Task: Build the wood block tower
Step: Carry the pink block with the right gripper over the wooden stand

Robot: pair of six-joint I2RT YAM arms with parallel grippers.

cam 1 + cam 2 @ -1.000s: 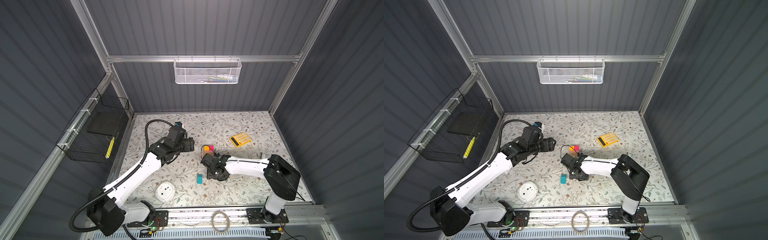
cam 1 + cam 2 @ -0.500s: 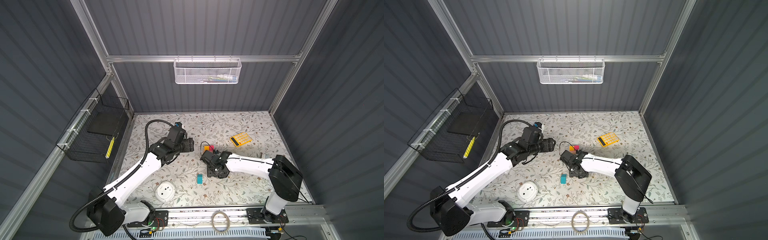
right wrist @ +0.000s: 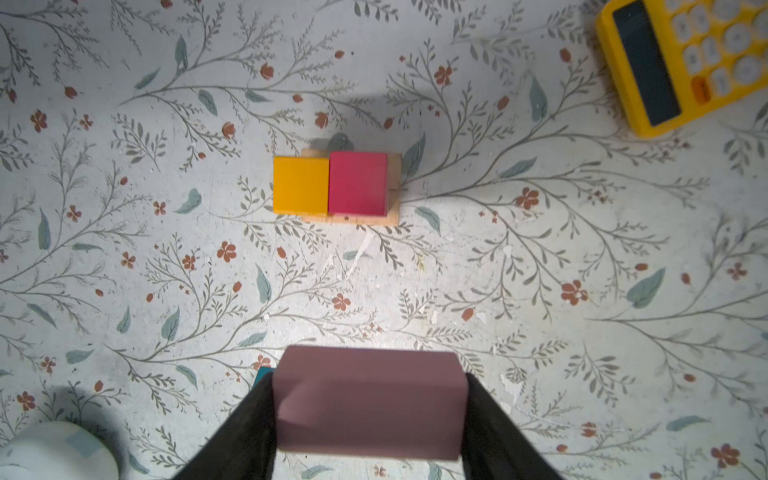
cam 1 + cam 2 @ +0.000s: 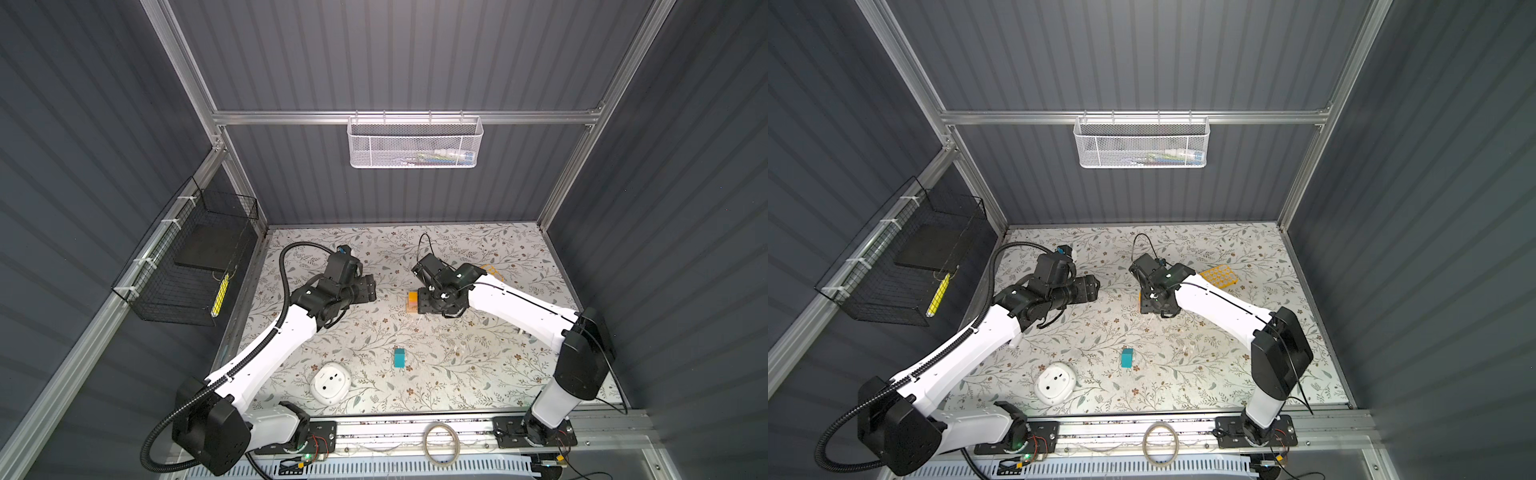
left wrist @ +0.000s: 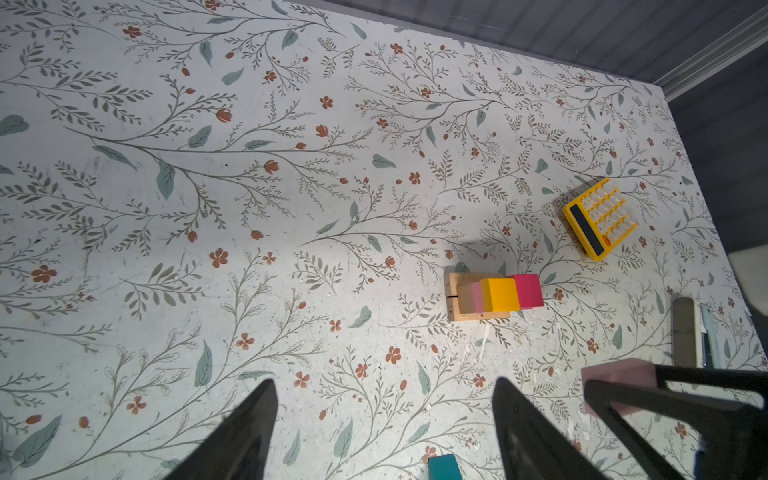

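The tower stands mid-table as a tan base (image 3: 392, 187) with an orange cube (image 3: 300, 185) and a magenta-red cube (image 3: 358, 183) side by side on it. In the left wrist view a pale pink face (image 5: 478, 297) shows beside the orange cube (image 5: 500, 294). My right gripper (image 3: 368, 376) is shut on a pink slab (image 3: 370, 407) and hovers over the tower, hiding most of it in both top views (image 4: 428, 303). The teal peaked block (image 4: 399, 357) lies nearer the front. My left gripper (image 5: 384, 380) is open and holds nothing, left of the tower.
A yellow calculator (image 4: 1219, 276) lies behind and to the right of the tower, partly under the right arm. A white round device (image 4: 331, 383) sits at the front left. A black wire basket (image 4: 195, 266) hangs on the left wall.
The right gripper carried the pink slab away from the teal block toward the back and up, and now covers the tower in the top views. The left arm moved slightly to the left.
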